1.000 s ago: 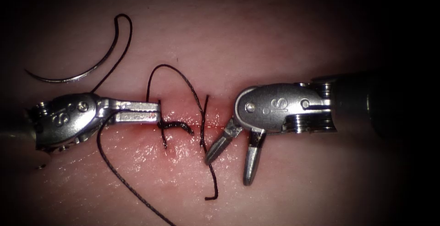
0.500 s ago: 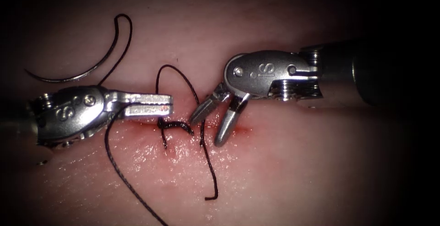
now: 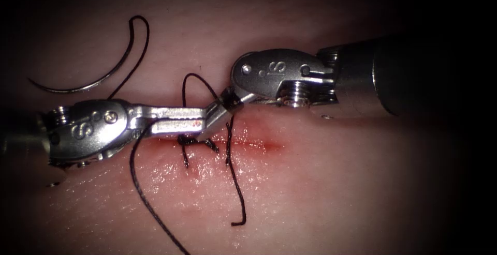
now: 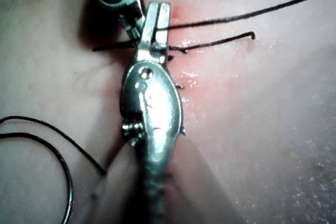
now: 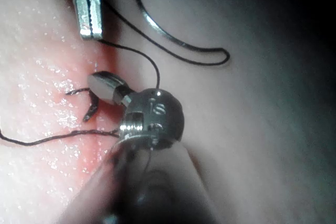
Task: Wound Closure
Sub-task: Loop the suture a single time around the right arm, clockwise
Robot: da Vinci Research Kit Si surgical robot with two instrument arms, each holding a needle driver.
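The right tool (image 3: pixel 212 118) is moving left, its jaws now pressed together beside the left tool (image 3: pixel 191 121), whose jaws are pinching the thread (image 3: pixel 235 182). The needle (image 3: pixel 85 81) is lying free on the tissue (image 3: pixel 321 182), upper left of the cut (image 3: pixel 253 144).

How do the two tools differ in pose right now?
The left tool lies level along the cut, shut on the thread; the right tool slants down from the right, and its hold is unclear. Shared: their tips meet above the cut, and neither holds the needle, lying free on the tissue.
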